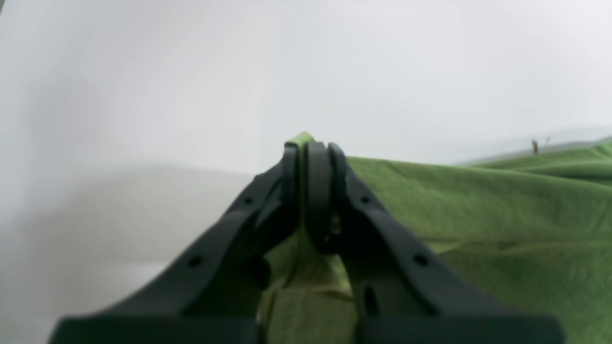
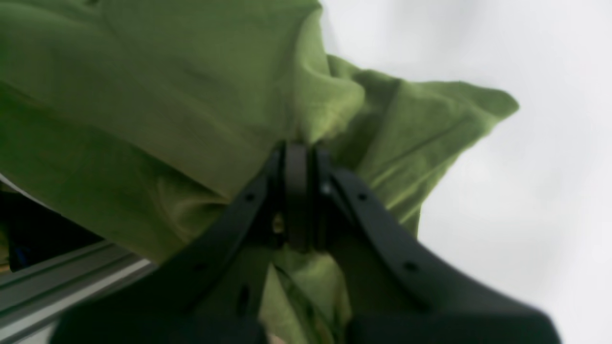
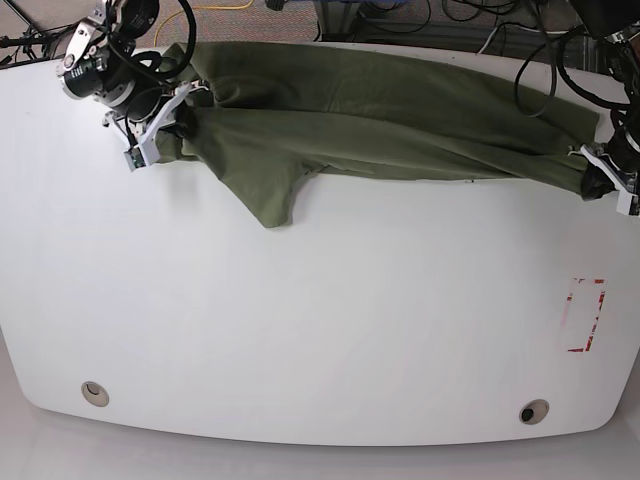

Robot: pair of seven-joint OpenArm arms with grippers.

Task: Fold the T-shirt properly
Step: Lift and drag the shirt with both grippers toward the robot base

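You have the T-shirt (image 3: pixel 400 125) stretched in a long band across the far part of the white table (image 3: pixel 320 330), its upper edge at the table's far rim. One sleeve (image 3: pixel 268 195) hangs toward you from the band, lying flat on the tabletop. Your right gripper (image 2: pixel 297 148) sits at the base view's left end of the shirt — its jaws are pressed together on a bunched fold of olive cloth. Your left gripper (image 1: pixel 310 145) is at the opposite end, jaws pinching a thin edge of the fabric, a sliver of green showing above the tips. Near the table's right edge there is a red rectangular marking (image 3: pixel 585 315), well apart from the shirt.
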